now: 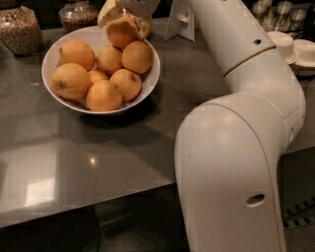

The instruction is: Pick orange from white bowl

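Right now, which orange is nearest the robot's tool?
The orange at the far rim of the white bowl, highest on the pile; the tool is right over it, the others lie lower.

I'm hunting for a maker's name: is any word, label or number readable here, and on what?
None readable: no text shows on the arm, the white bowl, the jars or the white stand.
The end effector, at the bowl's far rim, grips an orange.
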